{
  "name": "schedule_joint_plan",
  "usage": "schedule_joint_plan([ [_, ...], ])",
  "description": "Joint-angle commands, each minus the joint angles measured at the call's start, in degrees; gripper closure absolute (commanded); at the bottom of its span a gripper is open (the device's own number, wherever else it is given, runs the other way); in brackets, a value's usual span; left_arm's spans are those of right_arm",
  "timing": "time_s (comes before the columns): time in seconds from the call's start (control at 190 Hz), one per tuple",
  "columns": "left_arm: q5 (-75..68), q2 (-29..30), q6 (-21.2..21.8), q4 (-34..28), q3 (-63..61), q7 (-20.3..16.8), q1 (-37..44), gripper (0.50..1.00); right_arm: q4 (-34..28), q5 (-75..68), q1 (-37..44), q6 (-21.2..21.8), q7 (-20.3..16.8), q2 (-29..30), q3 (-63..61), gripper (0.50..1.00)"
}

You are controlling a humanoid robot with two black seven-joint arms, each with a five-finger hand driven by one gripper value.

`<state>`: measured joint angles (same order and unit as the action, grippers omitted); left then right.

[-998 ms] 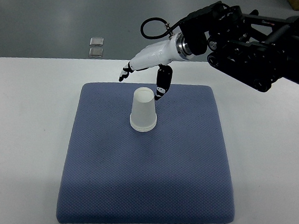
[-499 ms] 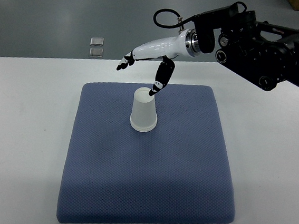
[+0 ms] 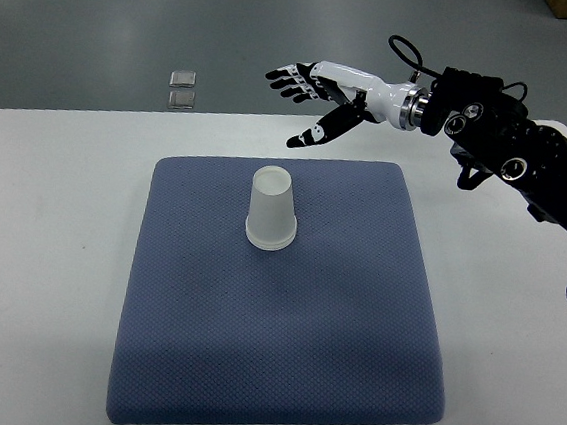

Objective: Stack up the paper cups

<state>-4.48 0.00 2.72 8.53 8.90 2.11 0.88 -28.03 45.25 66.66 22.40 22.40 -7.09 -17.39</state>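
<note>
From the top view, a white paper cup stack [image 3: 271,208] stands upside down, its wide rim pressed onto a blue-grey textured fabric mat [image 3: 280,353] and its narrower closed base facing the camera. It sits slightly left of the frame's centre, in the upper half of the mat. From this angle it cannot be told how many cups make up the stack.

The mat is a rounded square pad filling most of the middle and lower frame. It lies on a white rectangular tabletop [image 3: 39,249], which shows bare along the left side, the right side and the strip above the mat.

The right hand [image 3: 325,91], white-shelled with black fingers [image 3: 281,77], reaches in from the upper right of the frame on a bulky black arm [image 3: 529,166]. It hovers above the table's far edge, up and to the right of the cup stack and well apart from it. Its fingers are spread out and point towards the left of the frame, with the thumb angled down-left below them; nothing is held.

In the upper left, on the grey floor [image 3: 102,14] beyond the table, lie two small silvery square plates [image 3: 182,89], one just above the other.
</note>
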Motion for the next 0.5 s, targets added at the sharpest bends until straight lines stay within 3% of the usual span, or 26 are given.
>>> schedule_joint_plan([
  [0.0, 0.0, 0.0, 0.0, 0.0, 0.06, 0.0, 0.0, 0.5, 0.78, -10.43, -1.09, -3.41, 0.01, -0.3, 0.07, 0.601],
  [0.305, 0.0, 0.0, 0.0, 0.0, -0.02, 0.0, 0.26, 0.5, 1.05, -34.43, -5.39, -8.6, 0.1, -1.44, -0.01, 0.601],
  [0.494, 0.0, 0.0, 0.0, 0.09, -0.02, 0.0, 0.18, 0.5, 1.05, -47.27, -7.68, -9.13, 0.1, -1.88, -0.1, 0.601],
])
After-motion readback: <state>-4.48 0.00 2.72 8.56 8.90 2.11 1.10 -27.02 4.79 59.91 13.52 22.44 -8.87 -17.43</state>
